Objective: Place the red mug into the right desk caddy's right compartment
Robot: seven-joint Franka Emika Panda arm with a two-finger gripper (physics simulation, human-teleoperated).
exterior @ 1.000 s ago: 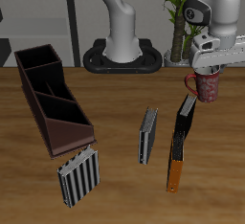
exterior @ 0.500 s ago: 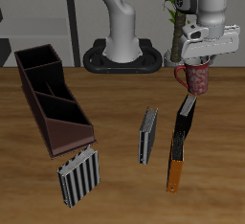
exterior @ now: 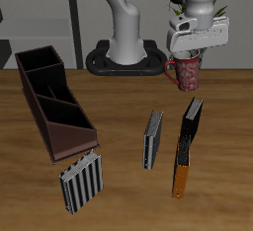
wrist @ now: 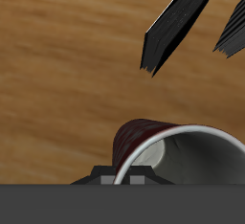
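Worktop inventory, taken across the exterior view: one left desk caddy, dark brown and long, with inner dividers forming several sections; one small grey ribbed rack just beyond the caddy's near end, closest to the front edge; one thin dark book standing on edge near the middle; one second dark book with an orange end, lying beside it. One red mug hangs above the worktop behind the two books, well apart from the caddy, upright and clenched in the claw at its rim. Wrist view: the mug's white interior sits directly beneath the claw, with both books visible on the wood beyond.
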